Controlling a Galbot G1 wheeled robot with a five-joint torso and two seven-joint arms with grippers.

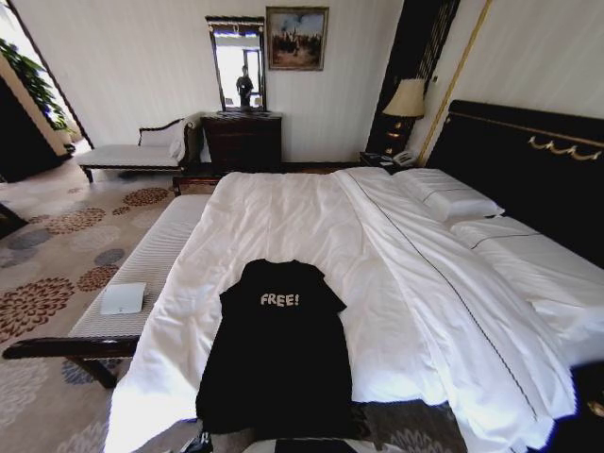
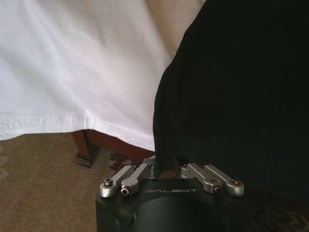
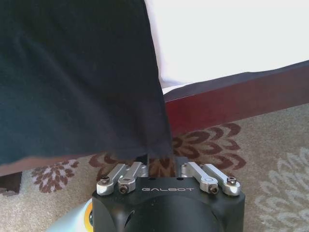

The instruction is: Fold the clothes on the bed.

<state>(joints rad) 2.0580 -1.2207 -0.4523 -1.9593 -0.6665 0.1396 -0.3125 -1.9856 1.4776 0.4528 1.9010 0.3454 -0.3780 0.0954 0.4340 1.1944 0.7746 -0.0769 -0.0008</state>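
The clothes are one black T-shirt (image 1: 278,349) with white "FREE!" lettering. It lies chest up on the near part of the bed (image 1: 283,212), and its lower part hangs over the bed's near edge. In the left wrist view my left gripper (image 2: 166,166) is opening at one edge of the hanging black cloth (image 2: 231,87), just below the white sheet (image 2: 72,63). In the right wrist view my right gripper (image 3: 157,162) is opening at the other bottom corner of the cloth (image 3: 72,72), in front of the dark wooden bed frame (image 3: 241,96).
A pale ribbed bench (image 1: 142,269) with a white sheet of paper (image 1: 123,298) runs along the bed's left side. Pillows (image 1: 448,198) lie by the dark headboard on the right. Patterned carpet (image 3: 270,159) lies under both grippers. A dresser (image 1: 243,142) and chaise (image 1: 137,151) stand far back.
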